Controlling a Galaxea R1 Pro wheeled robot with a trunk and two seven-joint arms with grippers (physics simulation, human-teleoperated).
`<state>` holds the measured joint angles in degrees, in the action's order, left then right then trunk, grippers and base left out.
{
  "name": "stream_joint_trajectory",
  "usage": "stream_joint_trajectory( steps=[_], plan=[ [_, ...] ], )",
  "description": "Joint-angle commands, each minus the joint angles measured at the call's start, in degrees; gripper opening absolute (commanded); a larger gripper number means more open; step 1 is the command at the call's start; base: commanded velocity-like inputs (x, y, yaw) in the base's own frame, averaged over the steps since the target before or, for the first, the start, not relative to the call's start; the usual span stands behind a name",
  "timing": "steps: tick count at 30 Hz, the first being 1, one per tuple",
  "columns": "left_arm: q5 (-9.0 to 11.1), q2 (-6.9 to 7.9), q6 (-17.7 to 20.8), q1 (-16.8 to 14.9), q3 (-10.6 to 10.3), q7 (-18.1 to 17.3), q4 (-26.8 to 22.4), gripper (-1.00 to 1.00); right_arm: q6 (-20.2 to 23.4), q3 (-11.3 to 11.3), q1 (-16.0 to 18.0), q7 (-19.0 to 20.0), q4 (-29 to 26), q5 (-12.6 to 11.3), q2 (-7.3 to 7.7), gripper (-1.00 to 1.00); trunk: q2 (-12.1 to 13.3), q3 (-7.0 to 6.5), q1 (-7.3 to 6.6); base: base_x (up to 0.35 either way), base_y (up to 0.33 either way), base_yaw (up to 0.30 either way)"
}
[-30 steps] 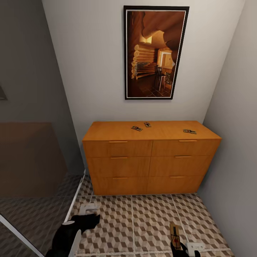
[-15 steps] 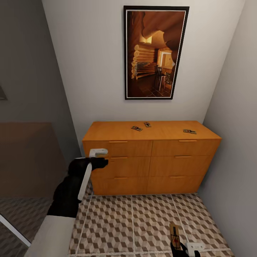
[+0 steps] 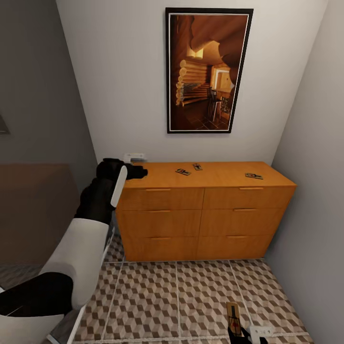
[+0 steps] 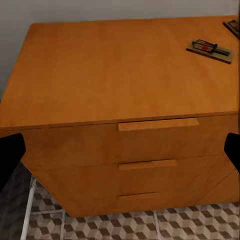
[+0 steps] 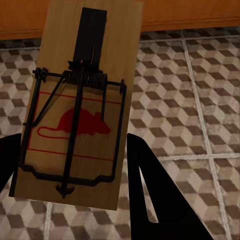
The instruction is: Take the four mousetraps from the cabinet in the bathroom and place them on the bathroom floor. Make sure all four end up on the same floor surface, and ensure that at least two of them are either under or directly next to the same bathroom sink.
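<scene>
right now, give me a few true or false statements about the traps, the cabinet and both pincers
1. Three mousetraps lie on the cabinet top. True.
2. The right pincer is empty. False: it holds a fourth mousetrap above the bathroom floor.
3. The left pincer is at the cabinet's left top corner. True.
4. The left pincer grips a mousetrap. False: its fingers are apart with nothing between them; the nearest trap lies further along the top.
5. A cabinet drawer is pulled open. False: all drawer fronts sit flush.
</scene>
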<state>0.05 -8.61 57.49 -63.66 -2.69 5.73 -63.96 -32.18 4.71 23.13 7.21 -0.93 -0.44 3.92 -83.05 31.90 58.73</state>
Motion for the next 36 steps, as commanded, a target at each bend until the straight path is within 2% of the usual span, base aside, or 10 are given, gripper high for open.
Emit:
stream_joint_trajectory(
  steps=[1, 11, 18, 36],
  plan=[
    [0.1, -0.03, 0.3, -0.5, -0.2, 0.2, -0.5, 1.0, -0.1, 0.5, 0.0, 0.7, 0.1, -0.3, 0.02, -1.0, 0.0, 0.06, 0.0, 0.0, 0.0, 0.0],
    [0.1, 0.21, 1.0, -1.3, -5.0, -0.3, -3.5, 1.0, 0.0, 0.5, 0.0, 0.9, 0.1, -0.3, 0.05, -1.0, 0.0, 0.06, 0.0, 0.0, 0.0, 0.0],
    [0.1, 0.38, 1.0, -1.4, -5.7, -0.4, -5.4, 1.0, 0.0, 0.5, 0.0, 1.0, 0.0, -0.3, 0.11, -1.0, 0.0, 0.06, 0.0, 0.0, 0.0, 0.0],
    [0.1, 0.43, 1.0, -1.4, -5.9, -0.4, -5.6, 1.0, -0.6, 0.5, 0.0, 1.1, 0.0, -0.3, 0.53, -1.0, 0.0, 0.06, 0.0, 0.0, 0.0, 0.0]
  ],
)
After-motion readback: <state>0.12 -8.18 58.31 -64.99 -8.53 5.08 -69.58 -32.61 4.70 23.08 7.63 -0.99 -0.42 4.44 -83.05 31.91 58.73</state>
